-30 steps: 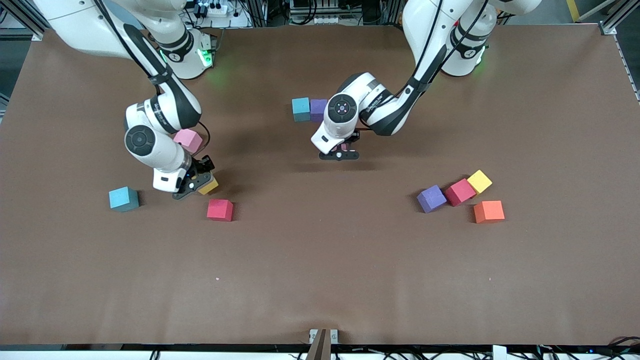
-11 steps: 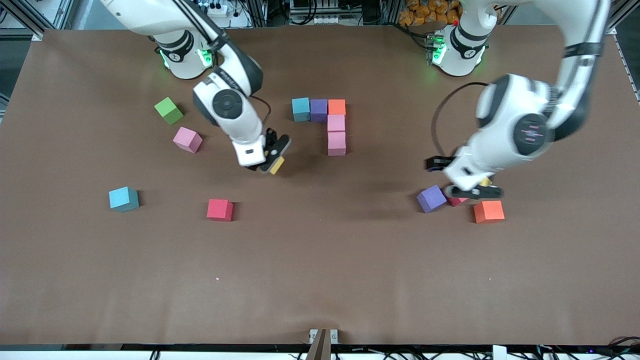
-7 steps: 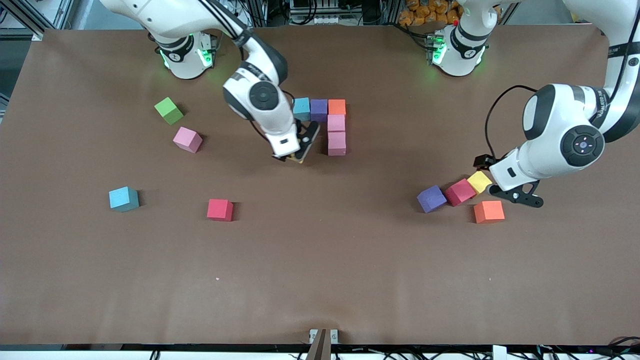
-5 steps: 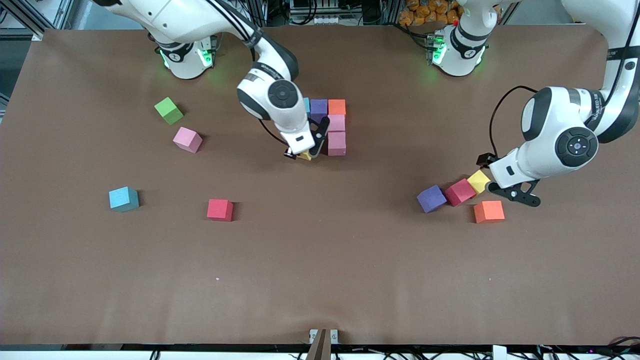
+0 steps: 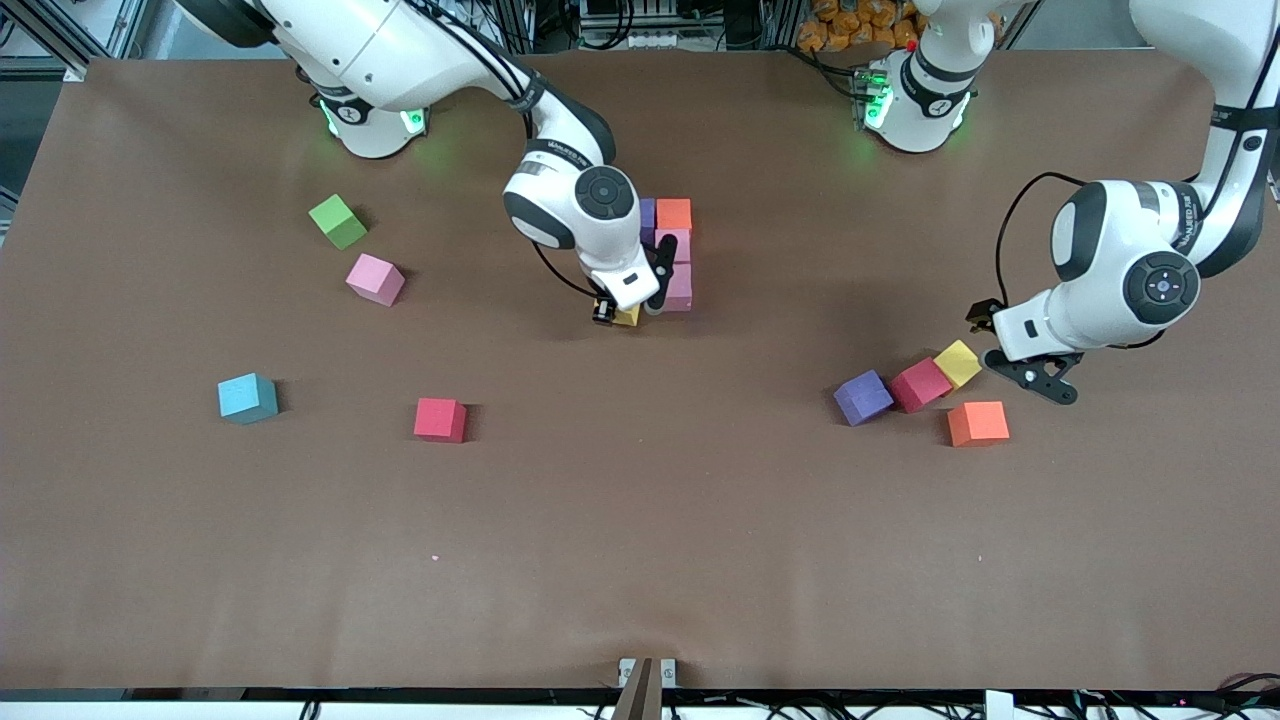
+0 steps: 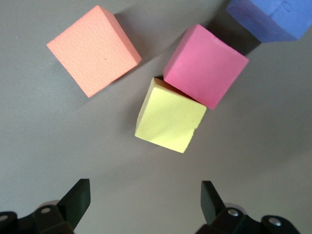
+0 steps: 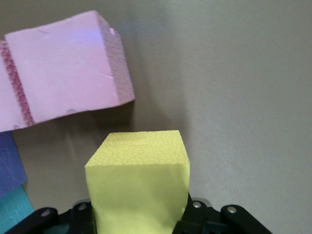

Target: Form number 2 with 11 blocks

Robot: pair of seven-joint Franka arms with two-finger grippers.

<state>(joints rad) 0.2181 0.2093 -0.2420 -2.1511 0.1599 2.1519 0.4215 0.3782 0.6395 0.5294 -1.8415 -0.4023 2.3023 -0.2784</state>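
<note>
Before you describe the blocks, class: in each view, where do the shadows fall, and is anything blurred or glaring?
Front view: soft shadows under both arms, green glow at the bases, no glare. Left wrist view: the pink block casts a dark shadow on the table; the left gripper fingertips look soft. Right wrist view: the held yellow cube is close and sharp, with shadow under the pink block.

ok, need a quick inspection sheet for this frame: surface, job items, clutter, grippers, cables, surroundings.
Surface: brown table, flat.
Job's things: partial digit of purple, orange and pink cubes; loose cubes lie toward both ends.
Clutter: green cube, apart from the digit.
Grippers: right gripper shut on yellow cube, beside the digit's nearest pink cube; left gripper open over a second yellow cube.
Cables: black cable loops at the left arm's wrist.
Surroundings: frame rails along the robots' edge.
</note>
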